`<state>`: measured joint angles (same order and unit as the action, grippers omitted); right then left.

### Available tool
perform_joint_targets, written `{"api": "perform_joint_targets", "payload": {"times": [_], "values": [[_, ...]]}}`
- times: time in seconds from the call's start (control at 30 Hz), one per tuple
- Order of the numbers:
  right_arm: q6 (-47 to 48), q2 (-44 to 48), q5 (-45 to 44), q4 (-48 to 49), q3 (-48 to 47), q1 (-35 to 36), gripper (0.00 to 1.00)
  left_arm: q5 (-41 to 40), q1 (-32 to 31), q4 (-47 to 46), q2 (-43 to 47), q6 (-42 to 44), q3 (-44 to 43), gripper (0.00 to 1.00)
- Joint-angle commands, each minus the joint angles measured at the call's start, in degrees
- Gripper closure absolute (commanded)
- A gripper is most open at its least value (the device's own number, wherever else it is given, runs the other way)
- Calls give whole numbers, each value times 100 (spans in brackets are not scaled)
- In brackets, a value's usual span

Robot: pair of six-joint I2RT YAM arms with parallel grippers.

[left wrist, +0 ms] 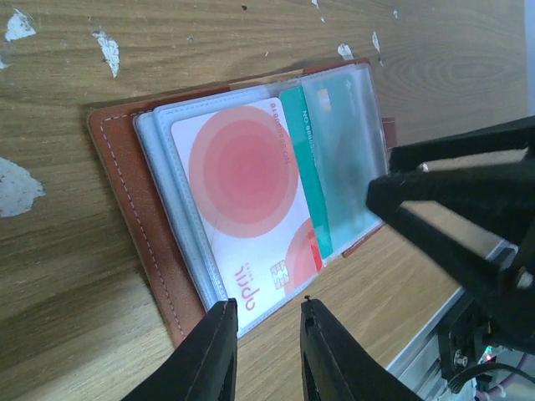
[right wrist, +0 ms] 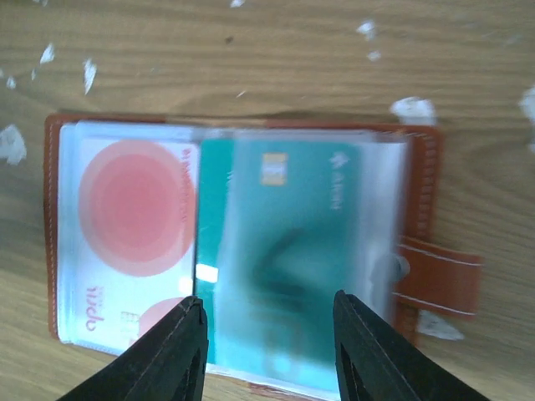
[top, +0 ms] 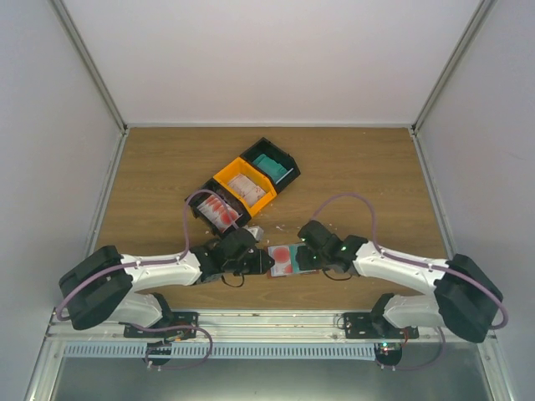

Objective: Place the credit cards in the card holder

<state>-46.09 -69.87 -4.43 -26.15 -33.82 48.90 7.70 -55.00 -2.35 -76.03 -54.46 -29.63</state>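
card holder (top: pixel 282 260) – reddish-brown, pale stitching along the edge, lying open and flat on the table (top: pixel 167 167) near its front edge, clear plastic sleeves facing up. white card (left wrist: pixel 242 167) with a big red round mark sits in the sleeve on one half. teal-green card (right wrist: pixel 284 242) lies beside it under a blurred clear sleeve (can't tell how far in). closing strap (right wrist: pixel 439 277) sticks out flat on the teal side. Other cards lie further back – three separate stacks: teal stack (top: pixel 272 165), pale stack (top: pixel 245 189), white-red stack (top: pixel 219 210).
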Motion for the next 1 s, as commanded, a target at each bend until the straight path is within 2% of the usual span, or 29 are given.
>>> {"api": "perform_joint_targets", "payload": {"times": [0.0,0.17,0.5,0.97], "values": [[328,-445,363,328,-220,321,58,108,59,-538,-166,-126,58,74],[456,-953,738,643,-292,417,66,99,118,-590,-257,-207,46,73],[414,-1388,589,376,-266,427,86,193,191,-722,-518,-214,27,73],[169,-1555,309,301,-77,427,99,367,251,-961,-802,-150,8,72]]}}
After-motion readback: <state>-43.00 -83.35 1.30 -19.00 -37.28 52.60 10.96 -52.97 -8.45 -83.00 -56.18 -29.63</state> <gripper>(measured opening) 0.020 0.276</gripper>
